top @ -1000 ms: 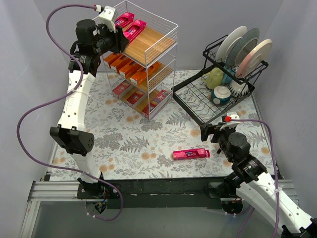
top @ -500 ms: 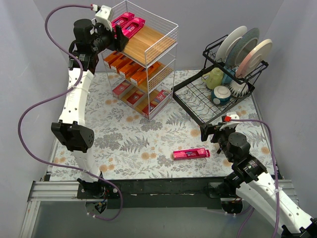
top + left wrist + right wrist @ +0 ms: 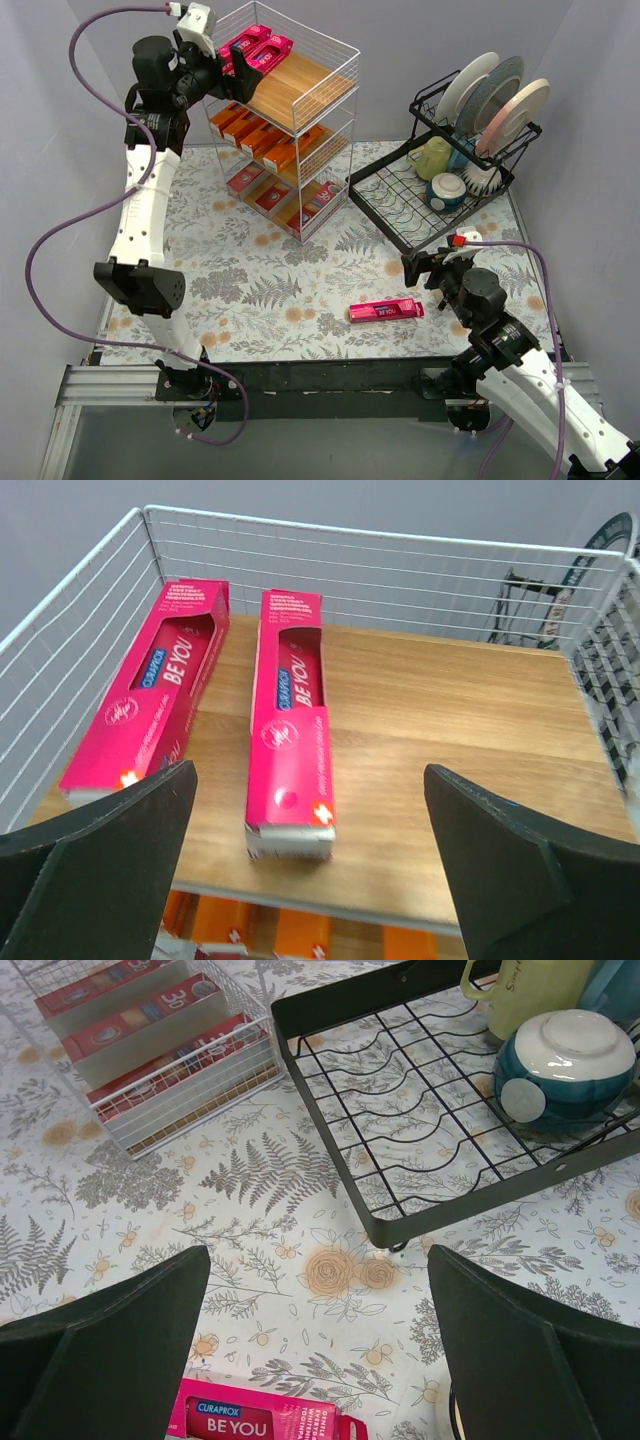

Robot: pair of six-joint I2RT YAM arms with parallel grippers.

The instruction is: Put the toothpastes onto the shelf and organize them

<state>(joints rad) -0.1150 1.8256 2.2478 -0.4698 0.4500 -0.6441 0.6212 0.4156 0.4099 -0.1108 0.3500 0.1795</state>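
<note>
The shelf (image 3: 310, 80) stands at the back left. Two pink toothpastes (image 3: 145, 715) (image 3: 290, 735) lie side by side on its top board (image 3: 450, 740). Orange boxes (image 3: 262, 138) fill the middle tier and dark red ones (image 3: 270, 192) the bottom tier. My left gripper (image 3: 232, 62) (image 3: 310, 780) hovers open just off the top tier's front edge, holding nothing. One more pink toothpaste (image 3: 386, 311) (image 3: 265, 1427) lies flat on the table near the front. My right gripper (image 3: 425, 268) (image 3: 318, 1255) hangs open above the cloth, just beyond that box.
A black dish rack (image 3: 400, 205) stands at the back right with plates (image 3: 500, 95), a yellow-green mug (image 3: 433, 157) and an upturned blue bowl (image 3: 565, 1065). Its near corner (image 3: 385, 1230) lies close ahead of my right gripper. Grey walls close in both sides.
My left gripper has opened and let go of the second pink box on the top tier, but is still close to it. The right arm has stayed still.
</note>
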